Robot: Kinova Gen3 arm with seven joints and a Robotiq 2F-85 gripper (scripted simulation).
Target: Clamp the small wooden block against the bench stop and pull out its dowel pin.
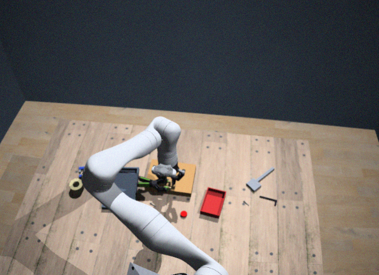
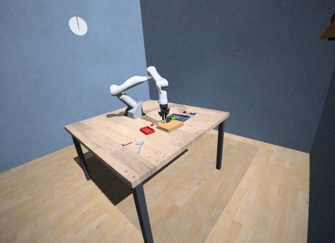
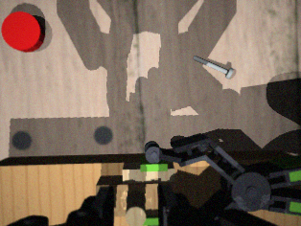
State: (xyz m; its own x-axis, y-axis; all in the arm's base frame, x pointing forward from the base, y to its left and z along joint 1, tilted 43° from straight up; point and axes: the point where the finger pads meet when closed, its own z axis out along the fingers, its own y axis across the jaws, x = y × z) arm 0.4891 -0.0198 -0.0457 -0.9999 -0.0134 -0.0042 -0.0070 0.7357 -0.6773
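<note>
Wood-top tbl (image 1: 345, 180) (image 2: 113, 132), blue walls (image 2: 108, 40), rnd clock (image 2: 78, 26).

So, using red tray (image 1: 213, 202) (image 2: 147, 130) as landmark: red disc (image 1: 183, 214) (image 2: 151, 125) (image 3: 21, 32) near it, on side toward dark tray (image 1: 128, 181) (image 2: 181, 117). Grey mallet (image 1: 253, 184) (image 2: 139, 143) and black hex key (image 1: 268, 198) (image 2: 126, 143) off on opposite side, bolt (image 1: 245, 202) sitting between tray and hex key. Tape roll (image 1: 75, 184) (image 2: 186, 111) well apart from it, past dark one, blue thing (image 1: 81, 168) (image 2: 192, 113) just beside roll, can't tell what.

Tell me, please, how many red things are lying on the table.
2: a round red disc near the bench board, and a red tray beyond it. The arm may hide others.
</note>
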